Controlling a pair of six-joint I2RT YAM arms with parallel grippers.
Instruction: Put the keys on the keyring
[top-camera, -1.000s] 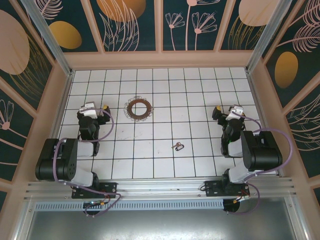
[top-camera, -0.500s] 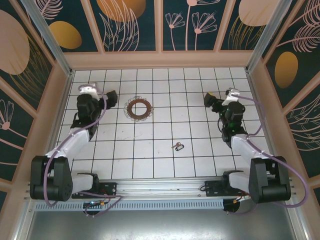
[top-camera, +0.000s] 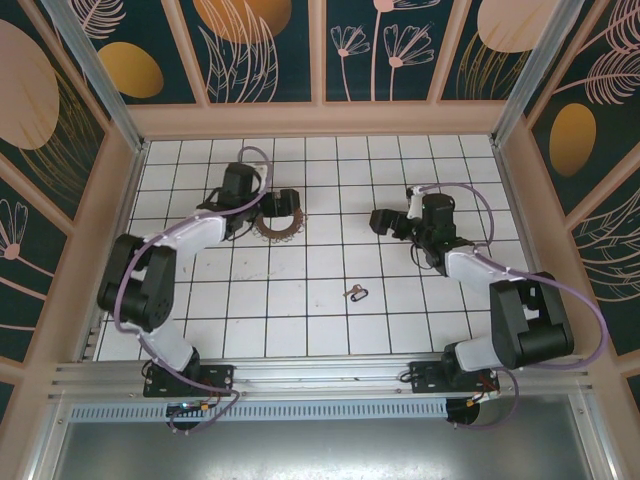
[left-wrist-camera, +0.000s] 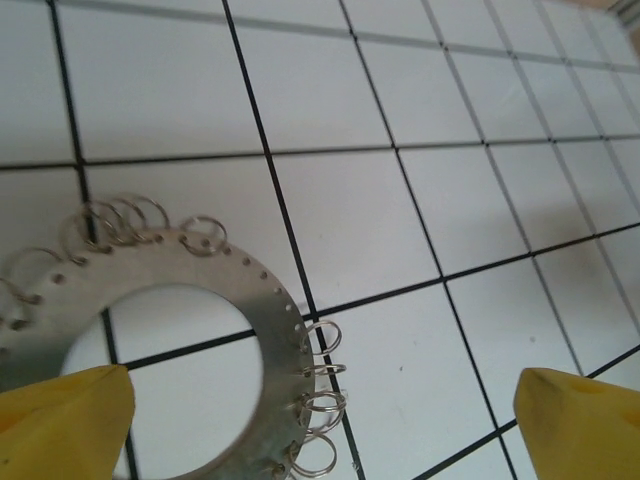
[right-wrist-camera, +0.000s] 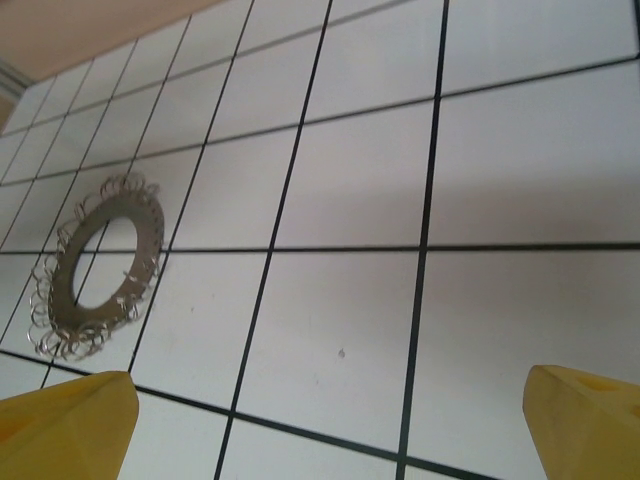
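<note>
Hovering wide open, the left gripper (top-camera: 285, 200) has the keyring (top-camera: 276, 229) just beneath its jaws: a thin, stiff metal disc (edged with wire loops), likely light and slippery, best pinched across its flat band. The keys (top-camera: 355, 292), small and light, lie apart from the right gripper (top-camera: 385, 222), also open, back toward its base.

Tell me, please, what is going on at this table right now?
Nothing is held yet. The left tool hovers open over the metal keyring disc on the tiled table. The right tool hangs open over mid-table. The keys lie apart, nearer the table's front, untouched.
</note>
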